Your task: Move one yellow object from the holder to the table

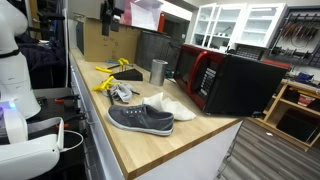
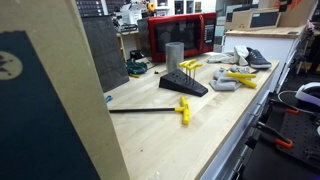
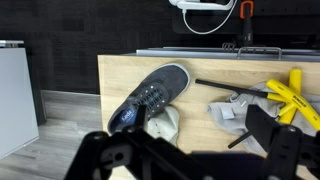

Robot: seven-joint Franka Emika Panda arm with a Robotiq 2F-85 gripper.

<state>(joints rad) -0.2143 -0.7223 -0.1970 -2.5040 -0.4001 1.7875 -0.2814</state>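
The low black holder (image 2: 184, 86) stands on the wooden table (image 2: 190, 135) beside a shiny metal cup (image 2: 174, 55). A yellow object (image 2: 190, 66) rests at the holder's top. Another yellow object (image 2: 184, 110) on a black rod lies on the table in front of the holder. More yellow objects (image 2: 240, 76) lie near the shoe. The wrist view shows yellow objects (image 3: 291, 96) at the right. My gripper (image 3: 195, 160) is open and empty, high above the table's front edge. It hangs near the top of an exterior view (image 1: 110, 15).
A grey sneaker (image 1: 140, 119) and a white cloth (image 1: 172, 104) lie on the table near its end. A grey cloth (image 3: 232, 108) lies between shoe and holder. A red microwave (image 1: 215, 78) stands behind. A cardboard panel (image 2: 50, 90) blocks part of an exterior view.
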